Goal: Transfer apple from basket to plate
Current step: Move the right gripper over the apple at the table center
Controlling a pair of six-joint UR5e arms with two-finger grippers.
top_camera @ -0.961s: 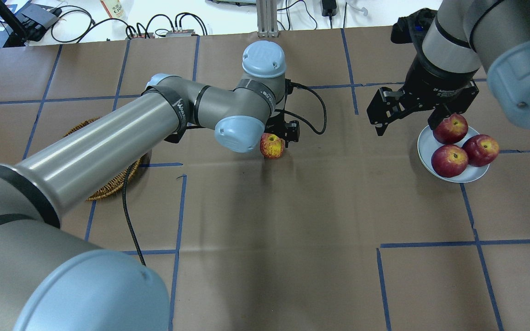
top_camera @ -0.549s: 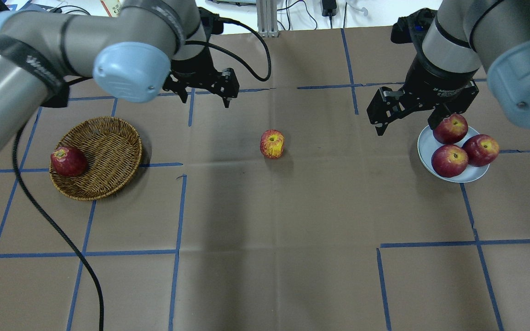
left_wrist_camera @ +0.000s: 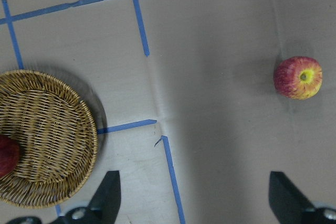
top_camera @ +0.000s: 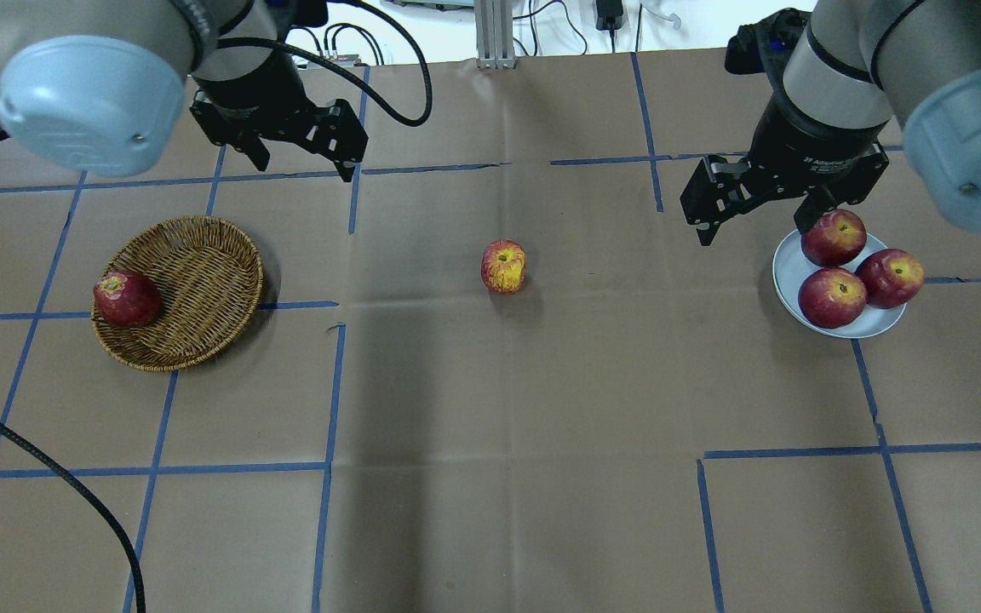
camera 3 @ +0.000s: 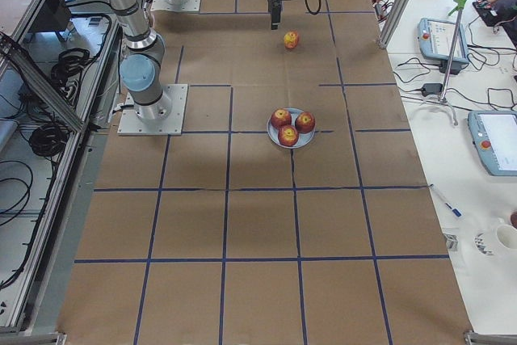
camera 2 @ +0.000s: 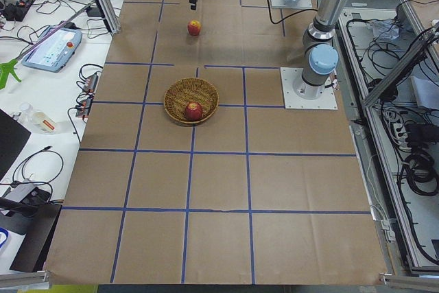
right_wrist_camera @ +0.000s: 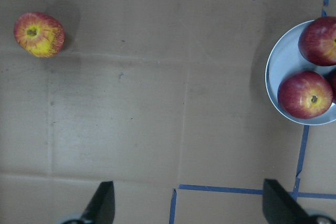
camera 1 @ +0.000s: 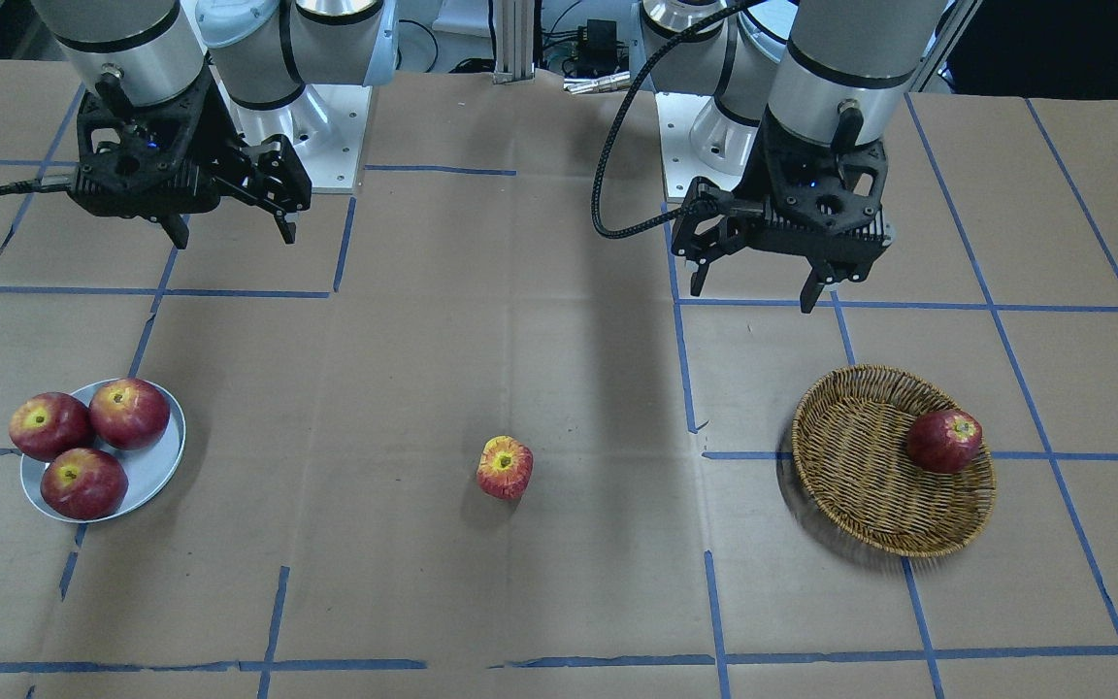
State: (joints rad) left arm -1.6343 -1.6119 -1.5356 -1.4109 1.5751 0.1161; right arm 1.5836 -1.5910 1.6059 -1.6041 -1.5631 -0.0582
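The pale red-and-yellow apple (top_camera: 503, 266) lies alone on the brown table at its middle, also seen in the front view (camera 1: 505, 467) and both wrist views (left_wrist_camera: 298, 77) (right_wrist_camera: 39, 34). The wicker basket (top_camera: 201, 272) (camera 1: 860, 466) sits at the left and holds one dark red apple (top_camera: 126, 299). The blue-grey plate (top_camera: 787, 271) (camera 1: 149, 473) at the right holds three deep red apples. My left gripper (top_camera: 303, 166) hangs open and empty beyond the basket. My right gripper (top_camera: 750, 232) hangs open and empty, raised over the plate's far left edge.
A black cable (top_camera: 73, 494) trails from the left arm across the table's near left. Blue tape lines (top_camera: 329, 383) grid the brown paper. Cables and boxes (top_camera: 303, 51) lie beyond the table's far edge.
My left arm has let go of the pale apple at the table's middle and drawn back up and to the far left. The apple stays where it lay. The right gripper has barely moved.
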